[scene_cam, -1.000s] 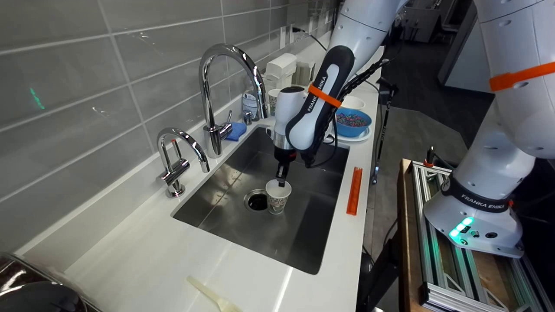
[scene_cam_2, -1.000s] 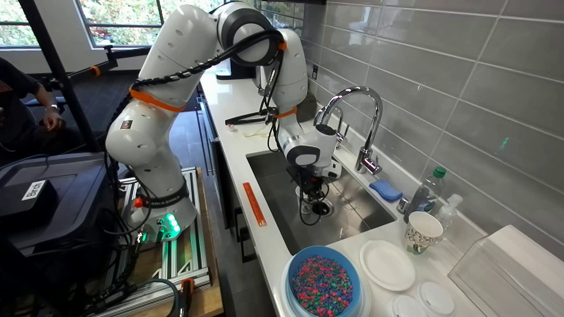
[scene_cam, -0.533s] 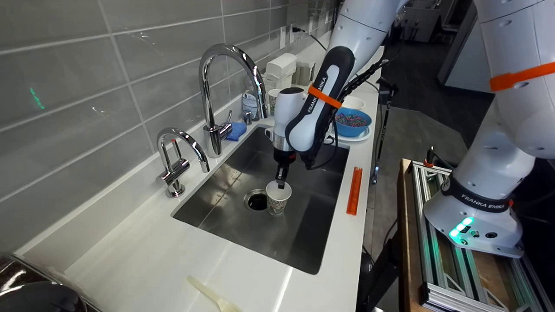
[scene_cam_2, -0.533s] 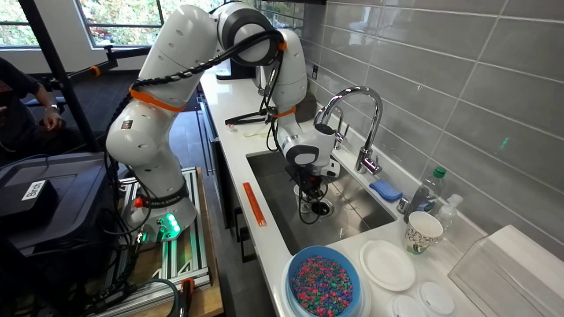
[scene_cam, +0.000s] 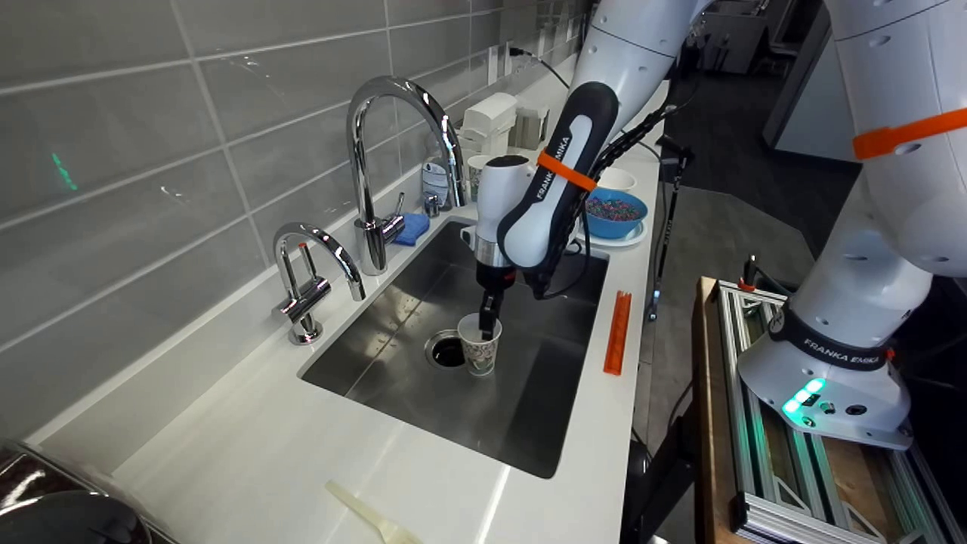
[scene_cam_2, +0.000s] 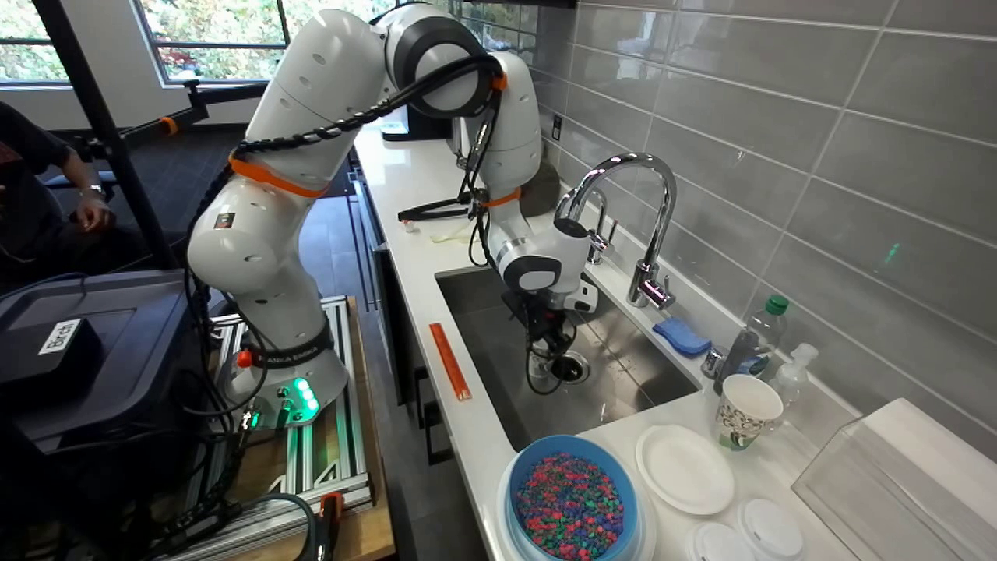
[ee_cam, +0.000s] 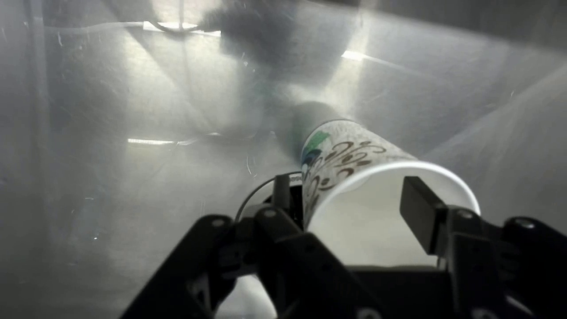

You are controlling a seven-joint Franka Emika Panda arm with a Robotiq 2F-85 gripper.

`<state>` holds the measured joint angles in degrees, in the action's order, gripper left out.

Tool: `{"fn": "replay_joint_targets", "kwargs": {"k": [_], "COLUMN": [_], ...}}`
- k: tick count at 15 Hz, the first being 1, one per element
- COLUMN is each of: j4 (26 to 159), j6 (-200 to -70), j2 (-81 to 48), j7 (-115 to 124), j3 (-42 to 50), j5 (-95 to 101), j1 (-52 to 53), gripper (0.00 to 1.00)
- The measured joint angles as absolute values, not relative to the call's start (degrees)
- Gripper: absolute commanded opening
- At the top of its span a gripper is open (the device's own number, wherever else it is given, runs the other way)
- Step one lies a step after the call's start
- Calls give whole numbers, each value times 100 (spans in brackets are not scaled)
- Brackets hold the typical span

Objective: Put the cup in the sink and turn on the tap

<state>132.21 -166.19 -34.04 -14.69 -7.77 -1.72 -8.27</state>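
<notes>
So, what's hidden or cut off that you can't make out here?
Cup: inside bottom, wrist view, hidden by its own wall.
Drain: partly covered by the cup and gripper, wrist view.
Low tap: spout partly behind the tall tap, in an exterior view.
Person: face cut off by the left edge, in an exterior view.
Dark round object: cut off by the bottom edge, in an exterior view.

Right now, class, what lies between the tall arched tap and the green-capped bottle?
From the tall tap: a blue sponge, then a small chrome fitting by the bottle. Both exterior views show these.
</notes>
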Motion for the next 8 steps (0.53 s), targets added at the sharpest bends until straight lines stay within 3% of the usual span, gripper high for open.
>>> {"fn": "replay_joint_targets", "kwargs": {"k": [8], "j4": [13293], "j6": [-16619], "j2": [-3193], "j7": [-1538], "j3": [-1147], "j5": [-333], "j1": [-1357], "gripper": [100]}}
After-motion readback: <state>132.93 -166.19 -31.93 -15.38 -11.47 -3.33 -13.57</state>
